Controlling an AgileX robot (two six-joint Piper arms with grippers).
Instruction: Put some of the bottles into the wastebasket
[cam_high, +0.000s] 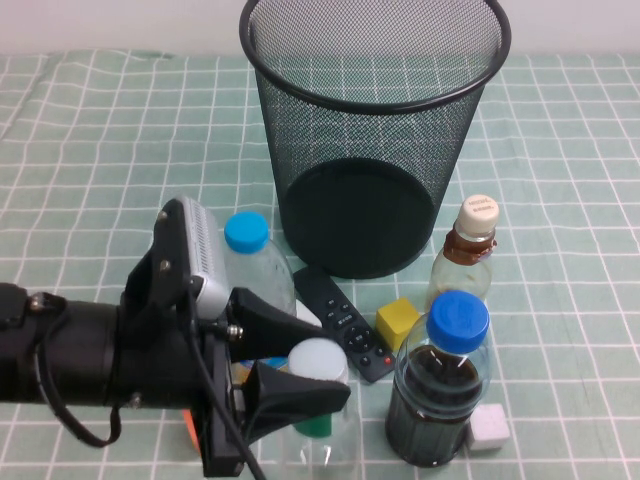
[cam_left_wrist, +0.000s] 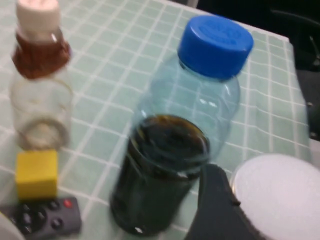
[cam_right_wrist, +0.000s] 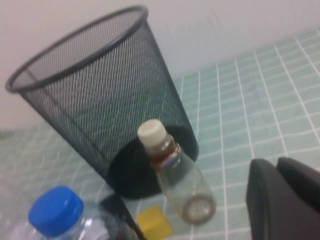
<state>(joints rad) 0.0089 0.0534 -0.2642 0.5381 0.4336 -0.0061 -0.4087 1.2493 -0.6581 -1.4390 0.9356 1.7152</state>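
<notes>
The clear bottle with white cap and green neck band (cam_high: 316, 424) stands at the table's near edge. My left gripper (cam_high: 333, 360) is closed, one finger on each side of its white cap. In the left wrist view one dark finger (cam_left_wrist: 215, 205) lies against the cap (cam_left_wrist: 280, 195). The cream-capped bottle with brown neck (cam_high: 470, 250) stands upright right of the black mesh wastebasket (cam_high: 370, 130). It also shows in the left wrist view (cam_left_wrist: 40, 75) and the right wrist view (cam_right_wrist: 170, 170), with the wastebasket (cam_right_wrist: 90, 75) behind it. My right gripper (cam_right_wrist: 275, 165) is shut and empty, out of the high view.
A dark-blue-capped bottle of dark liquid (cam_high: 440, 390) stands just right of the clear bottle. A light-blue-capped bottle (cam_high: 250, 255) stands behind my left gripper. A black remote (cam_high: 345, 322), a yellow cube (cam_high: 397, 322) and a white cube (cam_high: 489, 428) lie among the bottles.
</notes>
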